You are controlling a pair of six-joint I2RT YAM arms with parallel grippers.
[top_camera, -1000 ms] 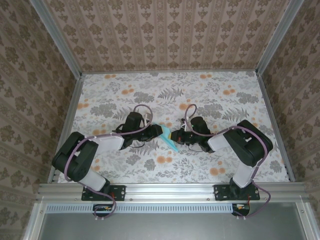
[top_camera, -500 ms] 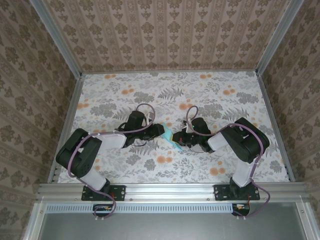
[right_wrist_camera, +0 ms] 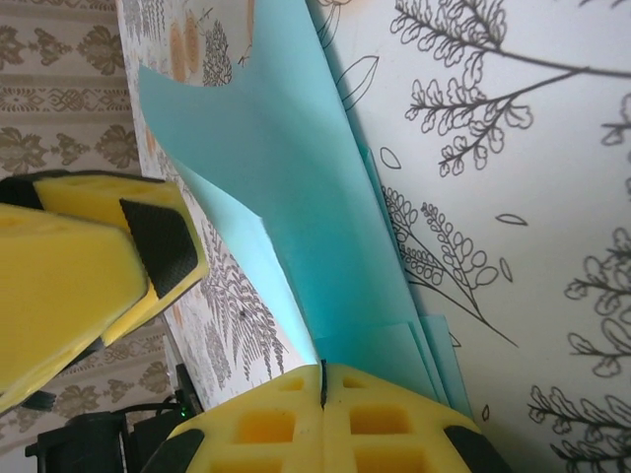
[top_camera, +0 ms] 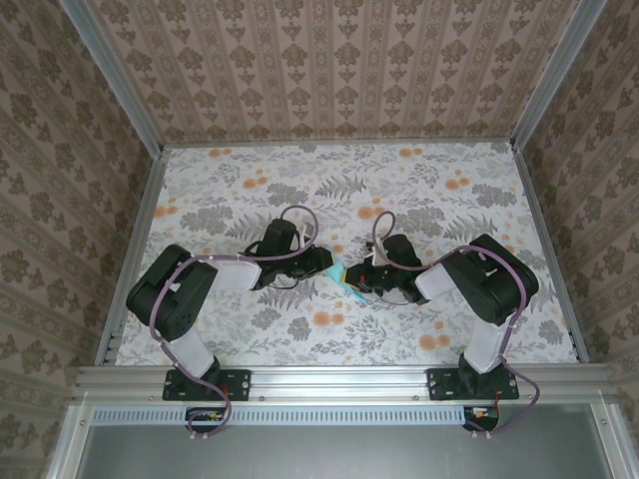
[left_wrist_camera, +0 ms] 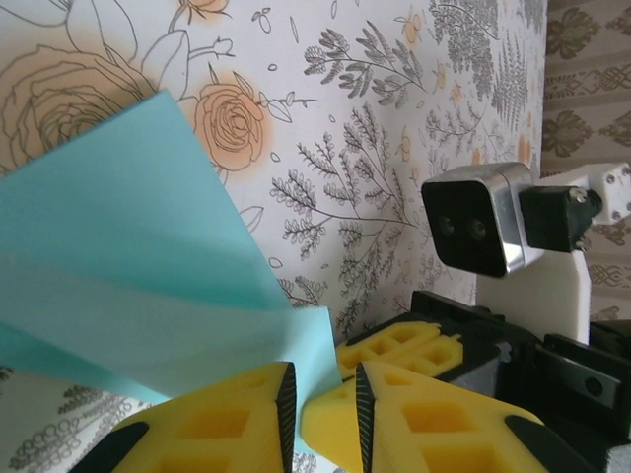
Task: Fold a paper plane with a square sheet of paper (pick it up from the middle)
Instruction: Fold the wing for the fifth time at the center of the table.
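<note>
Jaws of the right gripper [right_wrist_camera: 323, 382] are pressing flat together on the folded sheet of paper [right_wrist_camera: 286, 168], clamping its stacked layers at the bottom middle of the right wrist view. Jaws of the left gripper [left_wrist_camera: 322, 386] are standing narrow at the bottom of the left wrist view. A slim gap is showing between them and a corner of the paper is reaching into it. We cannot tell whether either pad is touching it.

We are judging this as a mid-fold step: one side is anchoring the paper while the other is lining up to take a flap. The next move, as we see it, is calling for the left jaws to close on that corner alone, without dragging the clamped end loose, then to carry the flap over evenly.

In the top view the paper is sitting in the middle of the frame, between the two grippers, at the flowered surface [top_camera: 419, 190]. It is looking thin and light turquoise, several layers deep near the clamp. One flap is curling toward the upper left of the right wrist view.
</note>
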